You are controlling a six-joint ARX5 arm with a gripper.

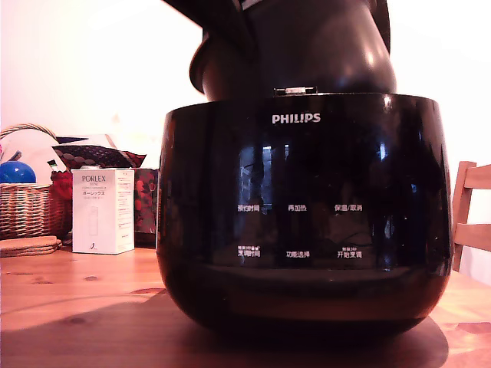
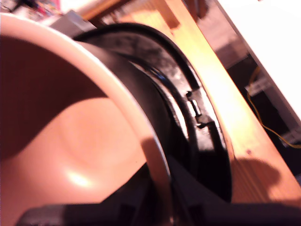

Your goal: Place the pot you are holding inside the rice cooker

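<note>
The pot (image 1: 307, 57) hangs tilted just above the open top of the rice cooker (image 1: 303, 222), its rounded bottom close over the cooker's rim but not yet seated inside. In the wrist view the jaws pinch the pot's thin pale rim (image 2: 141, 127), one finger inside and one outside, at the lower edge of the picture; the gripper (image 2: 162, 209) is a dark blur, so how firm the hold is I cannot tell. The main risk is the tilt: if the pot goes down at this angle, its flared rim or its side could catch on the cooker's inner ring (image 2: 197, 113) and wedge crooked instead of dropping in flat. A grip on one edge alone may also let the pot swing or slip as it is lowered. The cooker stands free on the wooden surface (image 1: 77, 307), so a hard sideways knock might shove it toward the white box (image 1: 103, 211) and basket (image 1: 27, 207) at the exterior view's left.
</note>
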